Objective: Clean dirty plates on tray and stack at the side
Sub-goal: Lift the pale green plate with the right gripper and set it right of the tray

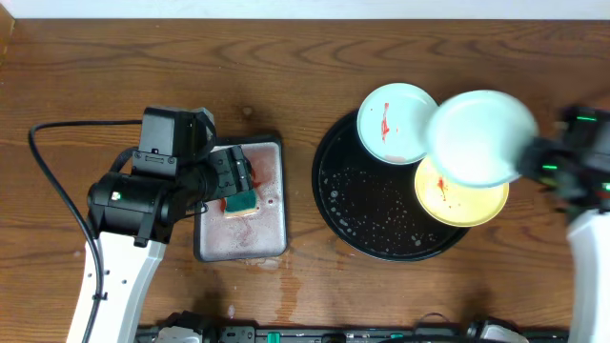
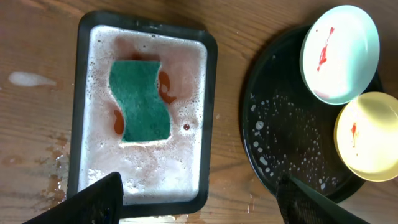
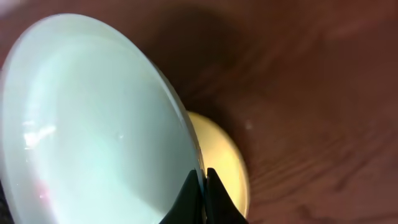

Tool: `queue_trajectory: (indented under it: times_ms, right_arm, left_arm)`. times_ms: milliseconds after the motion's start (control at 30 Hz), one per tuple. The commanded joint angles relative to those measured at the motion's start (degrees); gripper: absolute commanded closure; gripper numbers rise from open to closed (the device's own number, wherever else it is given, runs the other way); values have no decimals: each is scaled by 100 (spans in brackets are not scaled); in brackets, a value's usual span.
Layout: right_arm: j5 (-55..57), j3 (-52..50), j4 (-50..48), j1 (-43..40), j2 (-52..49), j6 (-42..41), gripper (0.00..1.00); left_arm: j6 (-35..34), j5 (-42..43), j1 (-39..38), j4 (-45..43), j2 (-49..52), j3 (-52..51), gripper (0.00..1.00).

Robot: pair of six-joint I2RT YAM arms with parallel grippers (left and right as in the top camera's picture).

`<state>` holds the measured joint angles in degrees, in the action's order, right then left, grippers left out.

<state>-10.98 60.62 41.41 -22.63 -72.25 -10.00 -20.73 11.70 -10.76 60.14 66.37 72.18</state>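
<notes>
My right gripper (image 3: 202,180) is shut on the rim of a pale mint-blue plate (image 1: 479,138) and holds it raised and tilted above the right side of the black tray (image 1: 381,214); the plate fills the left half of the right wrist view (image 3: 93,124). Its face looks wiped. A second mint-blue plate (image 1: 393,122) with red smears sits on the tray's far rim and shows in the left wrist view (image 2: 339,53). A yellow plate (image 1: 467,202) with a red smear lies on the tray's right side, partly under the lifted plate. My left gripper (image 2: 199,202) is open over the grey tray.
A small grey rectangular tray (image 1: 272,238) with pinkish soapy water holds a green sponge (image 2: 140,99) left of the black tray. Foam spots lie on the wood beside it (image 2: 28,79). Bare brown tabletop (image 1: 286,57) lies behind.
</notes>
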Motion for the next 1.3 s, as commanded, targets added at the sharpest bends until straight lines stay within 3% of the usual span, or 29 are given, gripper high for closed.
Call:
queue_trajectory:
  times_ms: [0,200,467,500,567,700,833,967,1100,1267]
  right_arm:
    - [-1858,120,-164,-1329,-562,-610,99]
    - [-1432,120,-894,-2465,-1801,-807,99]
    - [-855,120,-1384,-2531,-2616,-658,97]
    - [-699,120,-1381,-2507,-2618,-640,90]
    - [-706,120,-1377,-2457,-2568,-501,59]
    - [-1692,120,-1241,-2177,-2170,-212,48]
    - [-1762,120,-514,-1460,-1681,334,55]
    - [-227,107,133,-328,-1589,450,60]
    - [1469,-57,127,629,-1757,389,60]
    - [2181,-72,103,1058,-2142,210,61]
  left_arm:
    - [57,31,13,26,-9,4,21]
    - [57,31,13,26,-9,4,21]
    - [57,31,13,24,-9,4,21]
    - [57,31,13,26,-9,4,21]
    - [57,33,13,31,-9,4,20]
    - [57,31,13,31,-9,4,20]
    - [57,33,13,33,-9,4,20]
    - [57,31,13,31,-9,4,20]
    - [57,33,13,33,-9,4,20]
    - [57,33,13,72,-9,4,20]
